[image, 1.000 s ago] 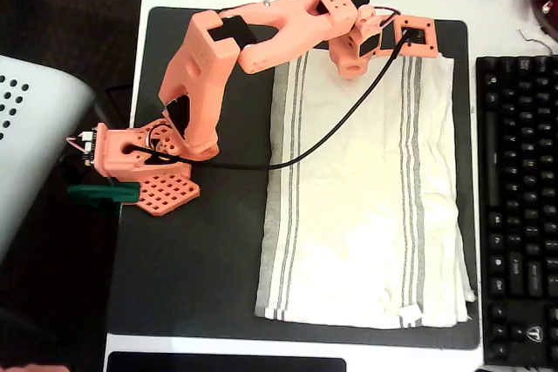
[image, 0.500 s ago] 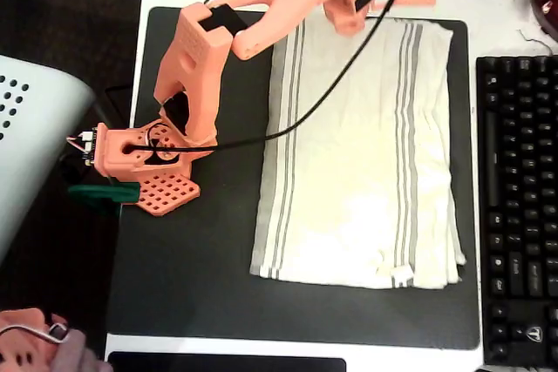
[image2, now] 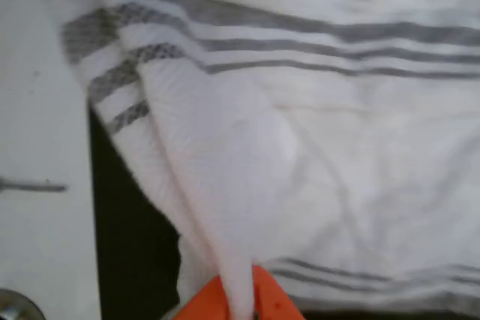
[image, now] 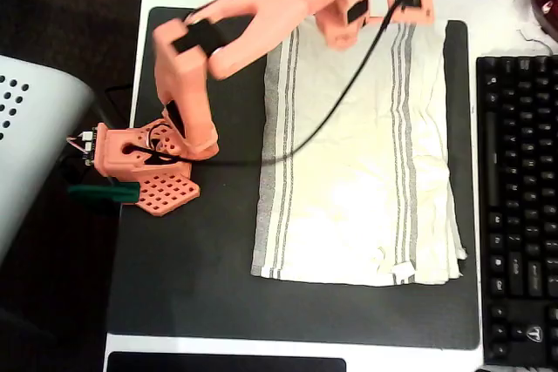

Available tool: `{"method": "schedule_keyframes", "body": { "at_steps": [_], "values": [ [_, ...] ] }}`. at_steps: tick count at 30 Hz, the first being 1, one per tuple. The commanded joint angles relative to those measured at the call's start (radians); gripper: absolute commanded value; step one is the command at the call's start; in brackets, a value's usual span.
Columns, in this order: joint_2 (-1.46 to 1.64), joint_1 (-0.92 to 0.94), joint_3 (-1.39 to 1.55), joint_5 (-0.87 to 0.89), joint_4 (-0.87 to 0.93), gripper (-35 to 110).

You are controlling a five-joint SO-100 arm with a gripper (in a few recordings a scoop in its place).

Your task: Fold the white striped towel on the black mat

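Shifted slightly since the preceding frame: upper arm link swung left in the overhead view, towel edge at the far end pulled over the mat's top border. Gripper (image: pixel 349 19) positioned above the top edge of the white striped towel (image: pixel 362 172), jaws pressed together on a raised fold of cloth (image2: pixel 225 207) in the wrist view. Remainder of towel lying flat on the black mat (image: pixel 192 276), beside a black keyboard (image: pixel 519 206).

Tool (image2: pixel 240 306) cut off by bottom edge (wrist view); arm hides white striped towel (image: pixel 366 172) top edge overhead.
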Motion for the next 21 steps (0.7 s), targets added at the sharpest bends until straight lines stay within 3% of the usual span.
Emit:
{"method": "schedule_keyframes", "body": {
  "at_steps": [1, 11, 21],
  "values": [
    [0.212, 0.071, 0.078, -0.044, 0.051, 0],
    [0.380, 0.448, 0.156, -0.252, 0.147, 0],
    [0.296, 0.857, 0.268, -0.529, -0.083, 0]
  ]
}}
